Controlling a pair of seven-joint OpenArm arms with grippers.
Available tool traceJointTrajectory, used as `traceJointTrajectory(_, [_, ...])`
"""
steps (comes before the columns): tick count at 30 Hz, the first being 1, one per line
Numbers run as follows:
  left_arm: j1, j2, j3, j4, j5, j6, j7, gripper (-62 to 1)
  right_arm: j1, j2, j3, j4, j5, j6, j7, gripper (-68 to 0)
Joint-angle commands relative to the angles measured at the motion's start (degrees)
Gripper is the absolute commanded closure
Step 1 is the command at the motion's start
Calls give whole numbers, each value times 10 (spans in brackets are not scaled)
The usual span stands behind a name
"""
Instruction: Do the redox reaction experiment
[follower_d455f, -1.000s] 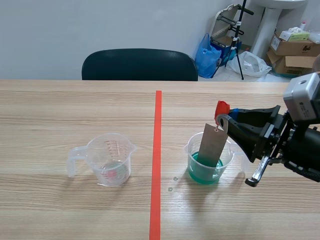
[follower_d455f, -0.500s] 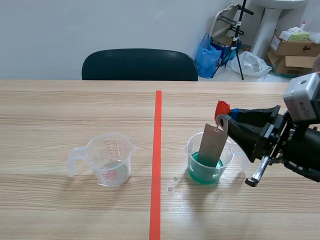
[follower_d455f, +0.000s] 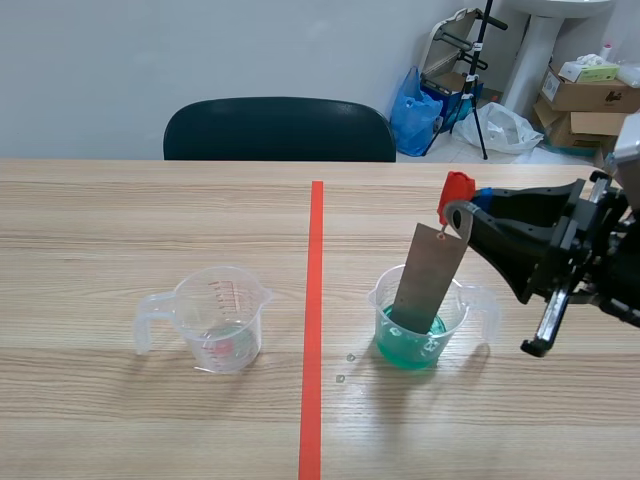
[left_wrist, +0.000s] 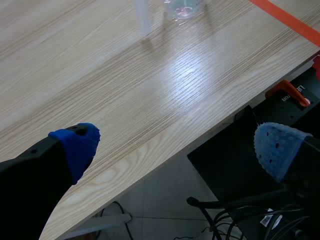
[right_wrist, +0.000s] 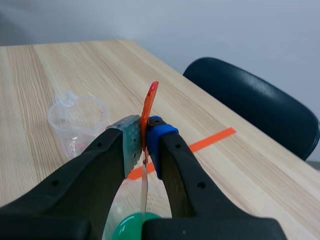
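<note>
My right claw (follower_d455f: 458, 215) clamps a red clip (follower_d455f: 457, 186); flat grey strip (follower_d455f: 428, 280) slants 7 o'clock into clear beaker (follower_d455f: 405, 352). I see left claw (left_wrist: 177, 147) gaping.

- empty cup (left_wrist: 182, 6): cut off in the left wrist view; only base and handle show.
- green cup (right_wrist: 125, 227): in plain view below the fingers of the right gripper (right_wrist: 145, 137).
- metal strip (follower_d455f: 430, 275): lower end sunk in green liquid.

Bright even indoor light, soft faint shadows, pale glare on the table (left_wrist: 187, 72)
</note>
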Motion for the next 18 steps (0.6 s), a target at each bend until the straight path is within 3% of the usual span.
traceJointTrajectory(1, [1,2,2,3,-6,-1,-9,-623,5,15,9,21,18,3,10,-8])
traceJointTrajectory(18, [1,2,2,3,-6,-1,-9,-623,5,120,9,103,139,3,-9,-21])
